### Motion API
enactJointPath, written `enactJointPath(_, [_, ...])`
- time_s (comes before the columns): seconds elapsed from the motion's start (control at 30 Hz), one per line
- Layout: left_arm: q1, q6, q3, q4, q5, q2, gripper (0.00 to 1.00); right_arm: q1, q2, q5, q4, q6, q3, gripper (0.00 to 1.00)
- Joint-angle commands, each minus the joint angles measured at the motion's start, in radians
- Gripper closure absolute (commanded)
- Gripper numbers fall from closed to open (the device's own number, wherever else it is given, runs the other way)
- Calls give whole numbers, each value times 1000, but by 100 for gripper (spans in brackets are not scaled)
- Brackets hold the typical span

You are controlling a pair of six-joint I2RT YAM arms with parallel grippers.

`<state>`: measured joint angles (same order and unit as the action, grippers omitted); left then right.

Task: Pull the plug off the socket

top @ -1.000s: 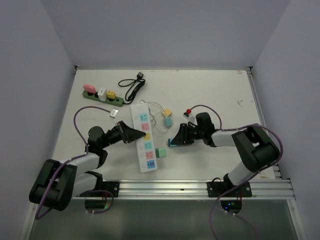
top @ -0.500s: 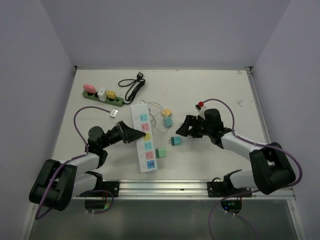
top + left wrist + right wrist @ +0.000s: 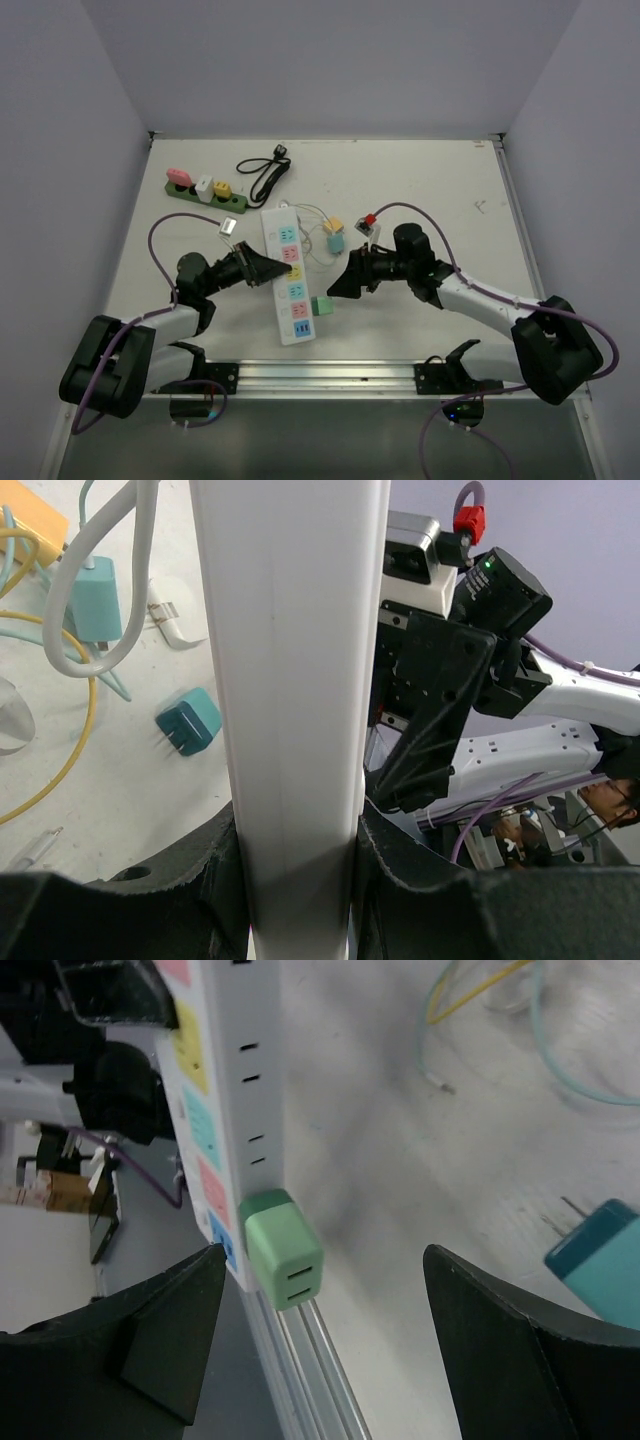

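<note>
The power strip (image 3: 297, 292) is white with a column of pastel panels (blue, pink, yellow, teal). The plug (image 3: 285, 1262) on its side is light green, and a loose plug (image 3: 190, 721) is teal. At the upper left, a dark green strip (image 3: 238, 204) carries 3 adapters (image 3: 203, 186): pink, white and yellow.

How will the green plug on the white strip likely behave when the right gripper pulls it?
The green plug looks like a small rigid block, so probably light and stiff. Its smooth faces may slip. The white strip should hold, clamped in the left gripper.
</note>
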<state>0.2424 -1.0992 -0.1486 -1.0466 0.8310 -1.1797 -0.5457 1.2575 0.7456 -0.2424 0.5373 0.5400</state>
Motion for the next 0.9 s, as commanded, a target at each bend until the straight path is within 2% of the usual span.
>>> enactJointPath(0.0, [-8,-31,-11,-168,8,12,100,-59,2,81,-49,-34,52,16])
enactJointPath(0.23, [-8,-59,-2,-213,11,29,100,-125,66,120,-78,-31,67,19])
enactJointPath(0.47, [-8,-85,1,-245,14,41,100,-138,94,190,-144,-11,67,33])
enactJointPath(0.6, [-8,-100,4,-260,13,41,100,-143,97,218,-153,-11,66,48])
enactJointPath(0.67, [-8,-105,6,-270,13,41,100,-143,97,224,-150,-16,64,53])
enactJointPath(0.8, [-8,-116,4,-280,16,41,100,-143,92,224,-107,-54,67,69])
enactJointPath(0.87, [-8,-117,6,-282,22,43,100,-143,83,210,-49,-100,74,80])
